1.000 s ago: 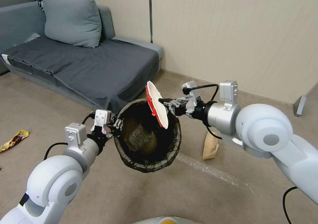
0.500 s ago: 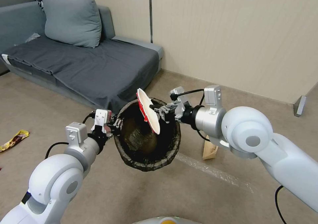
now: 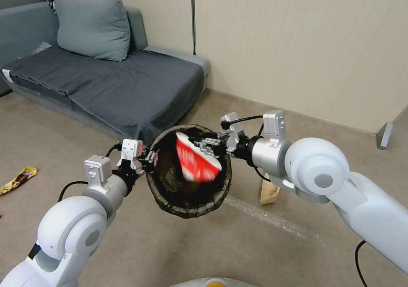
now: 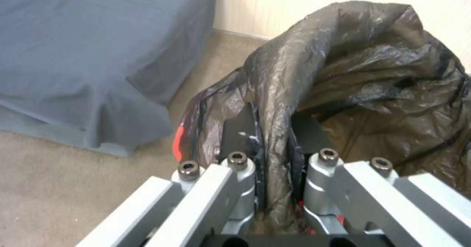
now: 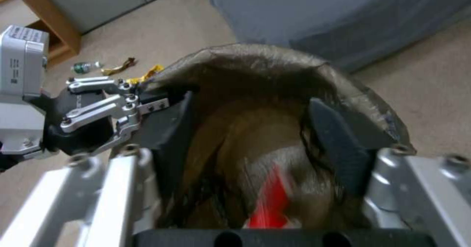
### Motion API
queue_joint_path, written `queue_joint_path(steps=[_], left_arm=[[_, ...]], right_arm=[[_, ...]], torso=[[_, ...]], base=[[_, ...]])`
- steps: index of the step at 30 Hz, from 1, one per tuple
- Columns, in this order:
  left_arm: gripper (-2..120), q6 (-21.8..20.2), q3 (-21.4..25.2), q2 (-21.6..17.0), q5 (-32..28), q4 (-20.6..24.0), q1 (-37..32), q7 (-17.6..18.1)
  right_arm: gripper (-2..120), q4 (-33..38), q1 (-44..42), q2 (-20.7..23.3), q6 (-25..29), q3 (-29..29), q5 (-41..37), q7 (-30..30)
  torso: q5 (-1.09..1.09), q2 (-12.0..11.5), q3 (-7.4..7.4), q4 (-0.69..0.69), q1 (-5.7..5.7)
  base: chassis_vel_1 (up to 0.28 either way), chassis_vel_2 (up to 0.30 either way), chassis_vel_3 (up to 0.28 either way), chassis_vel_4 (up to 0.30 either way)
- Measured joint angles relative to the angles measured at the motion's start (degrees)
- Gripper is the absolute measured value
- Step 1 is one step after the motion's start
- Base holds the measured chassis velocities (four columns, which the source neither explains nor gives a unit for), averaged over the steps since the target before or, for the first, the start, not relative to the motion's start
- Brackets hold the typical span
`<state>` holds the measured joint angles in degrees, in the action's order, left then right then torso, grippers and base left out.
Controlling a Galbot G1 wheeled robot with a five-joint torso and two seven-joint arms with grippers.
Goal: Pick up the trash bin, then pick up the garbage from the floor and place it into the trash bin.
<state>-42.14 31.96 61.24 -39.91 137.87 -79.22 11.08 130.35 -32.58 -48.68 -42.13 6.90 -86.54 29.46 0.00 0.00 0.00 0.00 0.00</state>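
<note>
Red-and-white packet (image 3: 196, 163) in the mouth of the trash bin (image 3: 189, 202), right gripper (image 3: 203, 146) spread above it.

Left gripper (image 3: 146, 158) is pinched on the bin's bag-lined rim, holding the bin up off the floor, mouth tilted toward the robot. Left wrist view: fingers (image 4: 239, 136) clamp the dark liner (image 4: 363, 74). Right gripper's jaws stand apart over the bin's far-right rim; the packet is clear of them, blurred, inside the opening. Tan paper bag (image 3: 269, 189) lies on the floor behind the right arm, a yellow wrapper (image 3: 18, 179) on the floor far left, sofa (image 3: 106, 79) behind.
</note>
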Motion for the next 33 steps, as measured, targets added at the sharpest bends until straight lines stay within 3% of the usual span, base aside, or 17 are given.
queue_joint_path(steps=[2,4,6,16,21,24,29,33], left_arm=[[6,0.0,0.0,0.0,-0.02,-0.15,0.22,0.0],[6,0.0,-0.35,0.01,-0.18,-0.6,0.86,-0.02],[6,0.0,-0.37,0.0,-0.19,-0.61,0.89,-0.02],[6,0.0,-0.2,-0.71,-0.81,-0.81,1.54,0.04],[6,0.0,-0.2,-0.78,-1.53,-0.61,1.44,0.77],[6,0.0,-0.18,-0.97,-2.29,-0.08,1.36,1.27],[6,0.0,0.16,-1.26,-2.67,0.57,1.64,1.58],[6,0.0,1.03,-1.86,-3.21,1.76,1.13,1.75]], right_arm=[[70,-0.09,-0.02,-0.05,0.0,-0.2,-0.43,0.19],[93,-0.31,-1.02,-0.23,-0.01,-1.98,-2.01,1.04],[97,-0.14,-1.41,-0.24,0.0,-3.06,-2.39,1.06],[100,1.39,-2.55,0.81,0.0,-12.63,-3.96,1.09],[100,0.76,-4.01,2.02,-0.01,-18.93,2.62,1.68],[100,-2.8,-5.26,2.03,0.0,-20.87,9.49,2.9],[100,-8.62,-5.47,0.88,-0.01,-19.97,12.56,5.92],[100,-18.1,-4.95,-1.83,0.0,-17.59,15.47,7.06]], torso=[[0.0,0.0,0.0,0.0,0.0],[0.0,0.0,0.0,0.0,0.0],[0.0,0.0,0.0,0.0,0.0],[0.0,0.0,0.0,-0.01,0.0],[0.0,0.0,0.0,-0.01,0.0],[0.01,0.0,0.0,-0.01,0.0],[0.0,0.0,0.0,-0.01,0.0],[0.01,0.0,0.0,0.01,0.0]], base=[[0.0,0.0,0.0,0.0],[0.0,0.0,0.0,0.0],[0.0,0.0,0.0,0.0],[0.0,0.0,0.0,0.0],[0.0,0.0,0.0,0.0],[0.0,0.0,0.0,0.0],[0.0,0.0,0.0,0.0],[0.0,0.0,0.0,0.0]])
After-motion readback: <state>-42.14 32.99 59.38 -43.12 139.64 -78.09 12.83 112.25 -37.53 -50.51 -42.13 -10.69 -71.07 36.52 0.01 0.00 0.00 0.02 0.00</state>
